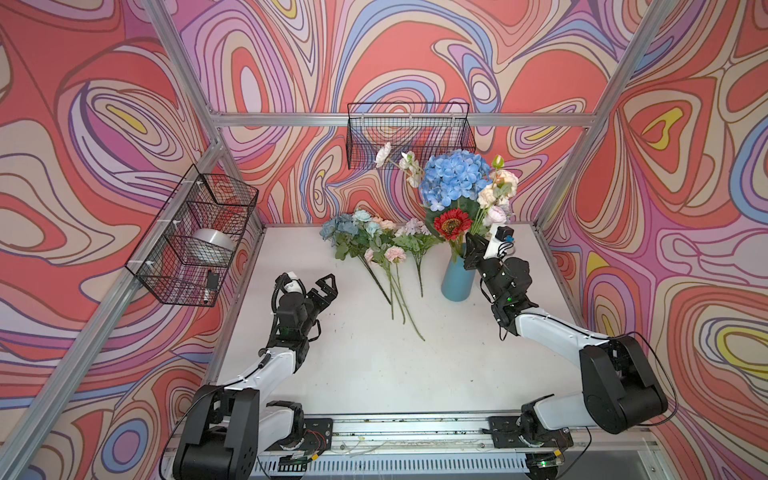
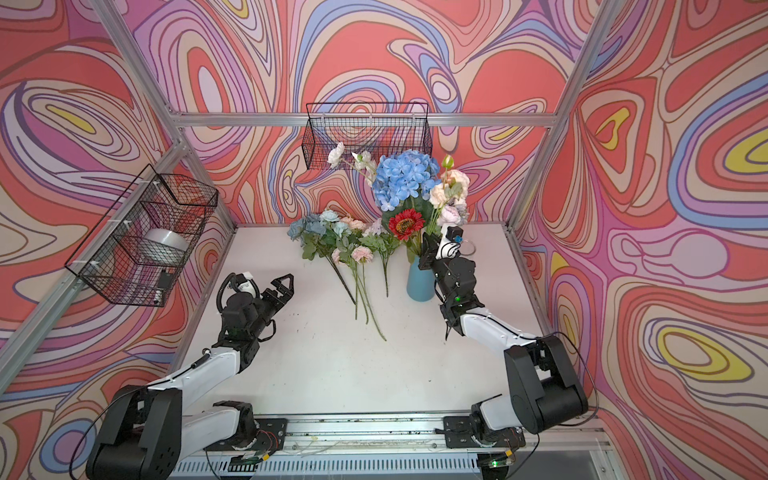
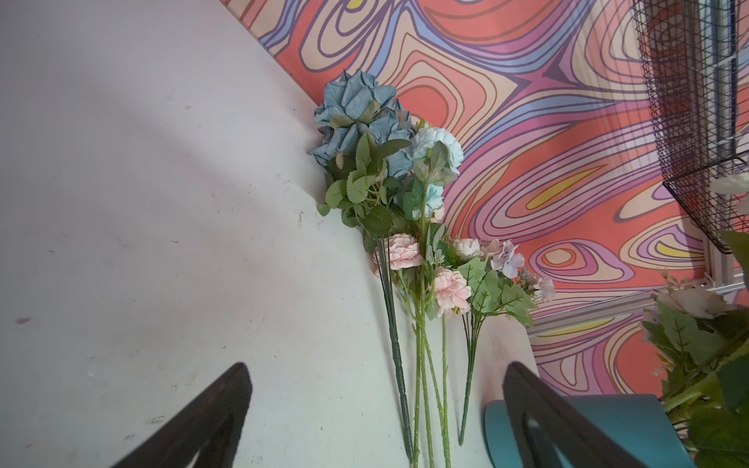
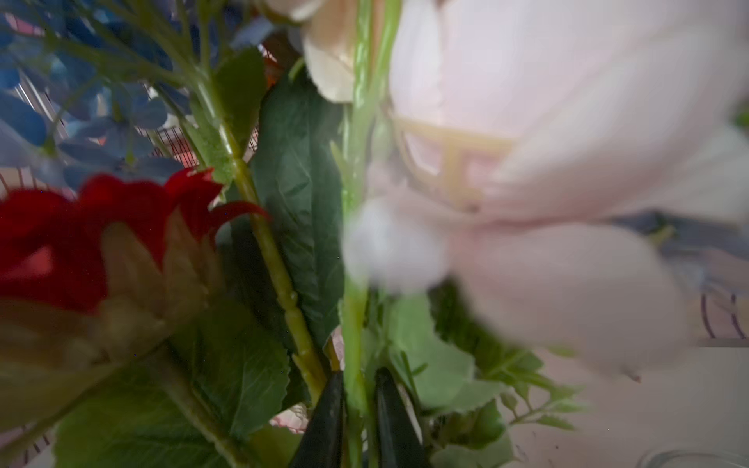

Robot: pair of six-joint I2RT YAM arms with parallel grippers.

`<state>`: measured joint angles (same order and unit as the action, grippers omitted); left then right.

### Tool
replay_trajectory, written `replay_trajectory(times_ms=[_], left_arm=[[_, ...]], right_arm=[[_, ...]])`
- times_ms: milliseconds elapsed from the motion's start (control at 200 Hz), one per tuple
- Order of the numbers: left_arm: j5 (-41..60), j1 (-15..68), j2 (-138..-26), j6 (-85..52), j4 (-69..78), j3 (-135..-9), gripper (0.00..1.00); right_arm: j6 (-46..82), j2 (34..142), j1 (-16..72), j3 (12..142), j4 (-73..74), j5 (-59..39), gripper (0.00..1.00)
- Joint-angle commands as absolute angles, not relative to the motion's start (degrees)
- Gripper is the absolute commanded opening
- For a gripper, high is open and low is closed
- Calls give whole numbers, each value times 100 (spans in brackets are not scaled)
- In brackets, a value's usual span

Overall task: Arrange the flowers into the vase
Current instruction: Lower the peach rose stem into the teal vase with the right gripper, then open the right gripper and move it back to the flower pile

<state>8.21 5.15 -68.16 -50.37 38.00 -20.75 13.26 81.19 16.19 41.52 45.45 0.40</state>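
A blue vase stands at the back right of the white table and holds a blue hydrangea, a red sunflower and cream and pink blossoms. My right gripper is up at the vase's mouth. In the right wrist view its jaws stand slightly apart around a green stem, with a thin gap on one side. More flowers lie on the table left of the vase, dusty-blue roses among them. My left gripper hovers open and empty, left of their stems.
A black wire basket hangs on the back wall behind the bouquet. Another wire basket on the left wall holds a silver roll. Behind the right wrist, near the back edge, sits a clear round object.
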Motion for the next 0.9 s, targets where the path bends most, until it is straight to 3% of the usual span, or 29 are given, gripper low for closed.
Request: replay_trajectory(times_ms=[0,245,521,686,896], left_arm=[[1041,475,-6912,-5197,4176,-2241,100],[1185,472,-7231,-5471,4574,-2359,100],[1496,490,-7488,-5684,4870,-2552,100],[1605,490,-7380,-5634,4630,-2650,100],[1390,483,-6980,-5442,4181,-2495,100]], right_arm=[[1283,7717,1604,4183,3640,-103,36],[1444,6872,1616,4912,457,-131,51],[1588,6398,2031,5384,-1676,-488,52],[1591,6895,3217,5561,-1942,-106,51],[1680,8444,4473,6170,-1716,211,49]])
